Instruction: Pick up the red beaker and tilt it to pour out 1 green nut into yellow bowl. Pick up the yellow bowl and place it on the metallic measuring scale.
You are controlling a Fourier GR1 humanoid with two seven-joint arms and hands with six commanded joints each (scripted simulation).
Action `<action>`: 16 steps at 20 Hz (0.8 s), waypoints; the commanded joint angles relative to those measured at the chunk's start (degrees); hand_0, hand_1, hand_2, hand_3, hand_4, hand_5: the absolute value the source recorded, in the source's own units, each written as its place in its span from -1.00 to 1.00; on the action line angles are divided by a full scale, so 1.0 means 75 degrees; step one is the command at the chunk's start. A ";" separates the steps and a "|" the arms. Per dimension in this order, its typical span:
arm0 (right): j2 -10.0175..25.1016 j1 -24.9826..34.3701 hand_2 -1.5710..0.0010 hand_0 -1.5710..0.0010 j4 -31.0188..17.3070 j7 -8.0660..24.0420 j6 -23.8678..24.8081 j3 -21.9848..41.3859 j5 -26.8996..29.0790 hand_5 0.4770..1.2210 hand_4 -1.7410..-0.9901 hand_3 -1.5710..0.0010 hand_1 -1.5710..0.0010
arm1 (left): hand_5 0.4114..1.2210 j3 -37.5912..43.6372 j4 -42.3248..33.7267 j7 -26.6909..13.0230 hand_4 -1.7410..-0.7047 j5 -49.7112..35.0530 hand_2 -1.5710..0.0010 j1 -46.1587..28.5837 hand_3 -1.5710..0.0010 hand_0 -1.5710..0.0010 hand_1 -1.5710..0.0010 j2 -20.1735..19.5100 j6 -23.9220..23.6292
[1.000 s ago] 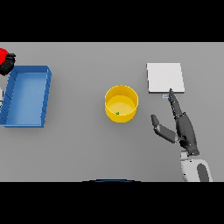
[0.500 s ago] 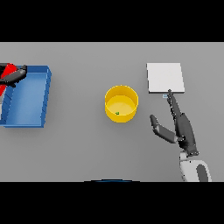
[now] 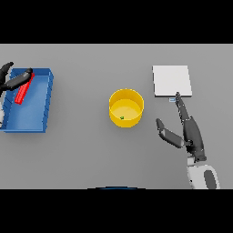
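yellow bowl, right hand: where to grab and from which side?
Judging from the head view: take the yellow bowl by its wall, coming in sideways from its right. It stands upright and open-topped with a round rim, so fingers and thumb can wrap round it. The right hand lies open on that side, with bare table between. The green nut inside stays put if the bowl is kept level.

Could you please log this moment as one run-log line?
left hand: open, beaker lying in bin | nut: in bowl | right hand: open beside scale

Left hand [image 3: 10,81] cut by left edge, hiding red beaker [image 3: 22,93] top.
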State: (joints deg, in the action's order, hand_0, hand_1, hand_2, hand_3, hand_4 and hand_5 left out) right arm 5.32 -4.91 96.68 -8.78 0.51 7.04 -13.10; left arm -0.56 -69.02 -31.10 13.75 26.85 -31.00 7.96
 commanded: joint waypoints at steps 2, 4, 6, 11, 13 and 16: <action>-0.0002 0.0010 1.00 1.00 0.0017 0.0383 0.0141 0.0160 -0.0394 -0.59 0.63 1.00 1.00 | -0.45 0.0077 0.0007 0.0198 0.86 -0.0051 0.93 0.0041 0.93 0.92 0.92 0.0019 -0.0085; 0.0298 0.0188 1.00 1.00 0.0067 0.0281 -0.0171 0.0340 -0.0579 -0.54 0.74 1.00 1.00 | -0.42 0.0188 -0.0095 0.0435 0.85 -0.0226 0.95 -0.0033 0.95 0.95 0.95 0.0141 -0.0188; 0.0768 0.0706 1.00 1.00 0.0002 0.0458 -0.0603 0.0473 -0.0790 -0.49 0.74 1.00 1.00 | -0.39 0.0231 -0.0193 0.0529 0.83 -0.0304 0.97 -0.0070 0.97 0.97 0.97 0.0220 -0.0259; 0.1811 0.1872 1.00 1.00 -0.0456 0.0612 -0.1061 0.1390 -0.2607 -0.60 0.61 1.00 1.00 | -0.33 0.0198 -0.0239 0.0428 0.80 -0.0342 0.99 -0.0033 0.99 0.99 0.99 0.0382 -0.0308; 0.2166 0.2423 1.00 1.00 -0.0649 0.0540 -0.1428 0.1788 -0.3145 -0.59 0.58 1.00 1.00 | -0.32 0.0210 -0.0301 0.0395 0.80 -0.0378 0.99 -0.0079 0.99 0.99 0.99 0.0375 -0.0274; 0.2462 0.3088 1.00 1.00 -0.1029 0.0164 -0.1824 0.2357 -0.3756 -0.57 0.54 1.00 1.00 | -0.32 0.0243 -0.0228 0.0465 0.80 -0.0409 1.00 -0.0090 1.00 1.00 1.00 0.0332 -0.0203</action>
State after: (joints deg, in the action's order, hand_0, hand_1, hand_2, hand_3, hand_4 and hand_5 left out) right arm 23.76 18.27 88.97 -7.49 -13.16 24.71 -41.27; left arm 1.26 -70.74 -27.67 10.69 26.19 -28.50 6.43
